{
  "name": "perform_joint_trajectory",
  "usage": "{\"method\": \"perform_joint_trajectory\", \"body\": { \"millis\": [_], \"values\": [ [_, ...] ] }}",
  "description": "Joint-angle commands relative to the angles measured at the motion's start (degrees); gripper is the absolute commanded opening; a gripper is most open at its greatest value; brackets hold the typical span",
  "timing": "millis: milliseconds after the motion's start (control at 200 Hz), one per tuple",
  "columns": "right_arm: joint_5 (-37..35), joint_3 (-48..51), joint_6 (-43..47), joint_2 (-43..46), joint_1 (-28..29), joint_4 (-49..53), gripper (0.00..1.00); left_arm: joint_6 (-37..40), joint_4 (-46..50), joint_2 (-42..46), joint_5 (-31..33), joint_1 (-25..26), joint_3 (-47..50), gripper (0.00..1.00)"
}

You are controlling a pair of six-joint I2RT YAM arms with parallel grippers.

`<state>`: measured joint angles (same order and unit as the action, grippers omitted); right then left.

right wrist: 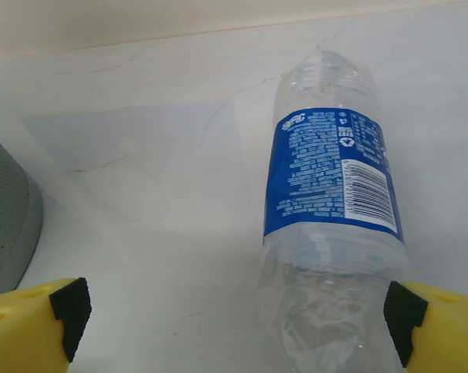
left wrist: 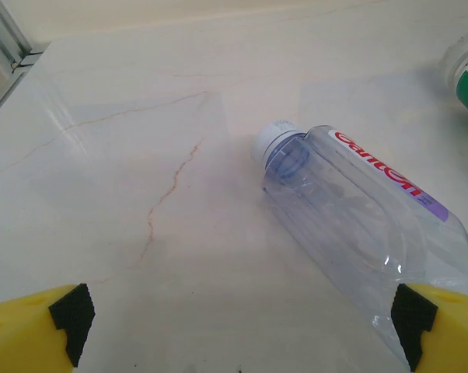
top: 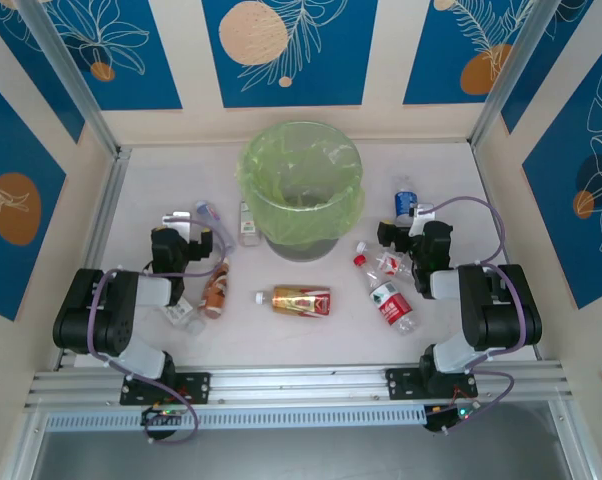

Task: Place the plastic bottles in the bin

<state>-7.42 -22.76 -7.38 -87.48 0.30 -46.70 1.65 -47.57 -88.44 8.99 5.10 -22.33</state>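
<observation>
Reaching forward low over the table (top: 281, 345), the left gripper (left wrist: 242, 315) spreads its fingers (left wrist: 32, 330) wide, a clear white-capped bottle (left wrist: 351, 221) lying by the right finger. The right gripper (right wrist: 238, 311) is equally spread before a blue-labelled bottle (right wrist: 331, 171) on its side. Between both arms stands the bin (top: 353, 178), farther back.

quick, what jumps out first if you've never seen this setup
The bin with its lime-green bag, standing at the middle back of the table, grabs the eye first. Plastic bottles are scattered around it, notably a red-gold labelled one in front. The left claw faces a clear bottle, the right claw a blue-labelled bottle.
</observation>
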Motion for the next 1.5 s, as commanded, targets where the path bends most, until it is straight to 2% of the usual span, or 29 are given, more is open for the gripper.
{"method": "perform_joint_trajectory", "body": {
  "millis": [0,995,1065,1210,1370,1495],
  "values": [
    [0.76,-0.66,1.15,0.21,-0.12,-0.47,0.99,0.28,-0.68,0.55,-1.35,-0.21,-0.35,1.00],
    [1.96,-0.65,1.55,0.46,-0.21,-0.24,0.99,0.50,-1.01,0.78,-1.80,-0.25,-0.15,1.00],
    [3.94,-1.53,2.48,1.01,-0.12,1.81,0.99,1.21,2.01,2.03,-3.19,-0.17,-1.18,1.00],
    [3.49,-3.63,2.58,5.17,0.13,8.51,0.99,1.25,16.78,7.64,-2.17,0.25,-6.59,1.00],
    [4.37,-5.75,2.98,10.53,0.39,15.85,0.99,0.02,18.52,13.44,2.19,0.35,-5.39,1.00],
    [3.55,-7.11,0.68,15.10,0.74,20.75,0.99,-4.55,23.61,18.68,5.79,0.35,-6.37,1.00]
  ]
}}
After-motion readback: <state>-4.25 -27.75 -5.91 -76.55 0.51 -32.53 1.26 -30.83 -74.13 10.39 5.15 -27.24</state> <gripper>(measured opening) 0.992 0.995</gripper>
